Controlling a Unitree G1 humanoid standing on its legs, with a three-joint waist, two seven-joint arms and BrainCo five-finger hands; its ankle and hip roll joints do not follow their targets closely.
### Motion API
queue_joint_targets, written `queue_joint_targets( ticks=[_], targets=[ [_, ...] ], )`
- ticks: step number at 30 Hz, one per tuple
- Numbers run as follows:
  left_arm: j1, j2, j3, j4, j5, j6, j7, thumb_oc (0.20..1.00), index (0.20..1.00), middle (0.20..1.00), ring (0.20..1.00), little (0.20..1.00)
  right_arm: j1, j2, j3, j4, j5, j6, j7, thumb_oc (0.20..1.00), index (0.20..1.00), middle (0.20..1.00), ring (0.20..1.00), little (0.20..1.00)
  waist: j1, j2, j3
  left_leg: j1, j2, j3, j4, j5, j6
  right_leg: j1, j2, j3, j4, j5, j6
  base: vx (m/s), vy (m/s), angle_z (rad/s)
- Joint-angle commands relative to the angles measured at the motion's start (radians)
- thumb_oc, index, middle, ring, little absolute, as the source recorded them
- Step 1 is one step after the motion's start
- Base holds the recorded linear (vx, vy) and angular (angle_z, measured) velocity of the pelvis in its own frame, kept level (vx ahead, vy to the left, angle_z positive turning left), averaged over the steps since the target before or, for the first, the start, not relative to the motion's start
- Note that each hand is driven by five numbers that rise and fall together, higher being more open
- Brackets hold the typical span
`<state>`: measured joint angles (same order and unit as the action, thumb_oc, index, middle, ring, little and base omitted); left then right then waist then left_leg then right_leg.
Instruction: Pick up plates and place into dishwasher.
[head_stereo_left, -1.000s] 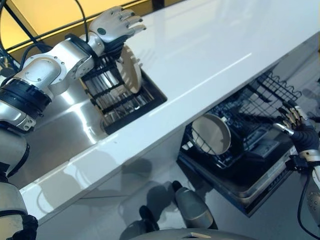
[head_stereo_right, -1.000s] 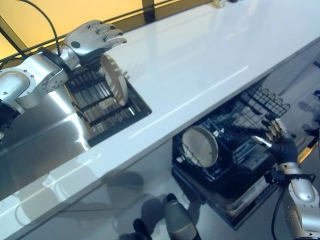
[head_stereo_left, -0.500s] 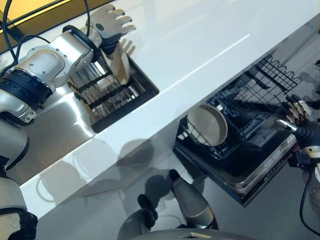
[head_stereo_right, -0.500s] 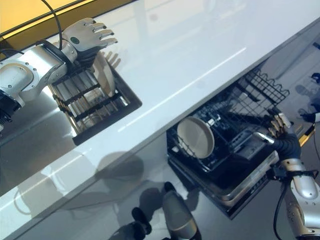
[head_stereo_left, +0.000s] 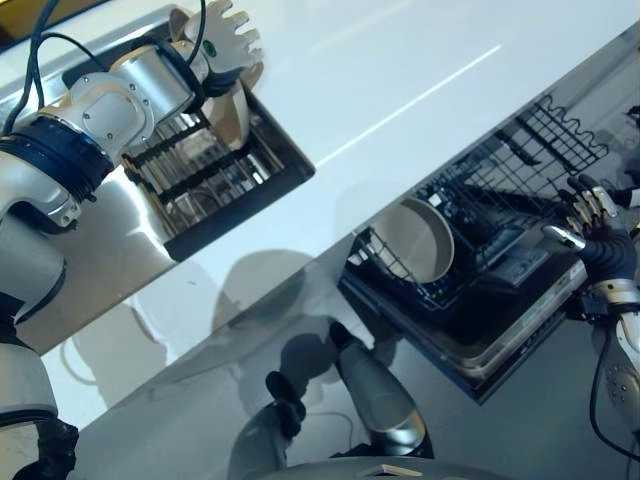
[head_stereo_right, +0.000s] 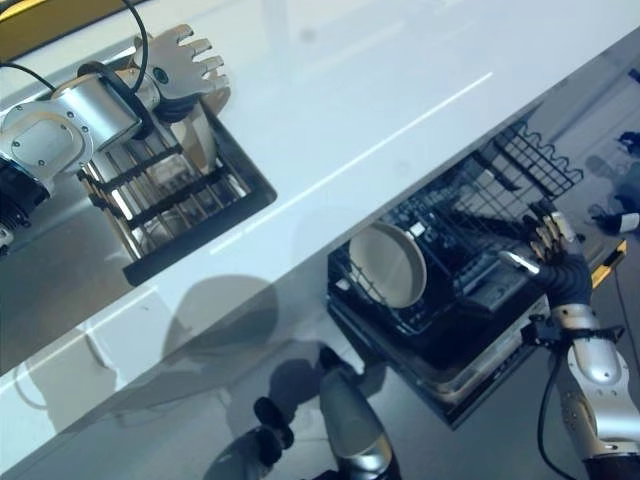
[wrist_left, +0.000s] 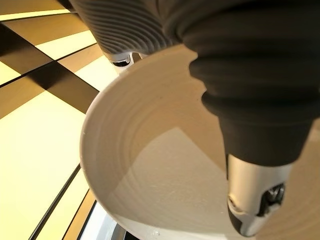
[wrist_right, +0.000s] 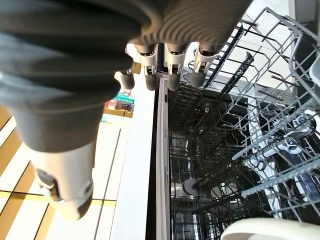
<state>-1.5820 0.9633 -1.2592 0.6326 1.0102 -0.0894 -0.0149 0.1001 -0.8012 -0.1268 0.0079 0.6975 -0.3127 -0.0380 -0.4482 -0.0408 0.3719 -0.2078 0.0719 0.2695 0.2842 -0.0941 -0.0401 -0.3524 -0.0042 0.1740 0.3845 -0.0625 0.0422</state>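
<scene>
A cream plate (head_stereo_left: 236, 112) stands on edge in the black dish rack (head_stereo_left: 205, 180) set in the sink. My left hand (head_stereo_left: 222, 42) rests on the plate's top rim, fingers spread straight. In the left wrist view its thumb (wrist_left: 256, 150) lies across the plate's (wrist_left: 150, 175) hollow face. Another cream plate (head_stereo_left: 415, 240) leans in the pulled-out dishwasher rack (head_stereo_left: 505, 215) under the counter. My right hand (head_stereo_left: 598, 235) hovers at that rack's right edge with relaxed fingers (wrist_right: 172, 75) and holds nothing.
A long white counter (head_stereo_left: 400, 70) runs between the sink and the dishwasher. The steel drainboard (head_stereo_left: 90, 270) lies left of the dish rack. The open dishwasher door (head_stereo_left: 520, 335) juts out below the wire rack (wrist_right: 270, 125).
The camera has swung, so the whole scene has shifted. My left hand has come down from above the plate onto its rim. The right hand stays at the dishwasher rack's edge.
</scene>
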Motion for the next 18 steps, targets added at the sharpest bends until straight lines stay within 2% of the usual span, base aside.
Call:
queue_joint_targets(
  ticks=[1, 2, 3, 9, 18],
  targets=[
    [-0.073, -0.001, 0.033, 0.084, 0.071, 0.044, -0.010, 0.875, 0.875, 0.875, 0.875, 0.875, -0.081, -0.017, -0.045, -0.001, 0.022, -0.082, -0.023, 1.000, 1.000, 1.000, 1.000, 1.000, -0.010, -0.017, 0.001, -0.031, 0.013, 0.014, 0.011, -0.037, 0.037, -0.066, -0.002, -0.027, 0.002, 0.007, 0.061, 0.00, 0.000, 0.00],
    [-0.069, -0.008, 0.036, 0.101, 0.087, 0.045, -0.011, 0.385, 0.385, 0.385, 0.385, 0.385, -0.083, -0.016, -0.044, 0.000, 0.019, -0.081, -0.025, 1.000, 1.000, 1.000, 1.000, 1.000, -0.012, -0.018, 0.000, -0.033, 0.014, 0.016, 0.013, -0.037, 0.036, -0.067, -0.001, -0.027, 0.004, 0.006, 0.060, 0.01, -0.020, -0.03],
    [-0.065, -0.013, 0.039, 0.114, 0.095, 0.047, -0.006, 0.200, 0.200, 0.200, 0.200, 0.200, -0.085, -0.016, -0.044, 0.002, 0.020, -0.080, -0.024, 1.000, 1.000, 1.000, 1.000, 1.000, -0.012, -0.020, 0.000, -0.034, 0.015, 0.016, 0.014, -0.037, 0.037, -0.068, -0.001, -0.026, 0.004, 0.007, 0.059, 0.01, -0.017, -0.04],
    [-0.073, -0.018, 0.039, 0.155, 0.117, 0.050, -0.004, 0.200, 0.200, 0.200, 0.200, 0.200, -0.086, -0.010, -0.046, 0.018, 0.031, -0.095, -0.005, 1.000, 1.000, 1.000, 1.000, 1.000, -0.016, -0.027, 0.006, -0.044, 0.019, 0.022, 0.018, -0.037, 0.036, -0.074, 0.004, -0.024, 0.004, 0.008, 0.057, -0.02, -0.006, -0.04],
    [-0.073, 0.011, 0.033, 0.116, 0.123, 0.034, -0.023, 0.200, 0.200, 0.200, 0.200, 0.200, -0.074, -0.018, -0.041, 0.029, 0.044, -0.102, 0.016, 1.000, 1.000, 1.000, 1.000, 1.000, -0.010, -0.019, -0.011, -0.029, 0.020, 0.020, 0.007, -0.035, 0.035, -0.050, -0.003, -0.030, -0.010, 0.002, 0.054, 0.00, 0.000, -0.01]
  ],
)
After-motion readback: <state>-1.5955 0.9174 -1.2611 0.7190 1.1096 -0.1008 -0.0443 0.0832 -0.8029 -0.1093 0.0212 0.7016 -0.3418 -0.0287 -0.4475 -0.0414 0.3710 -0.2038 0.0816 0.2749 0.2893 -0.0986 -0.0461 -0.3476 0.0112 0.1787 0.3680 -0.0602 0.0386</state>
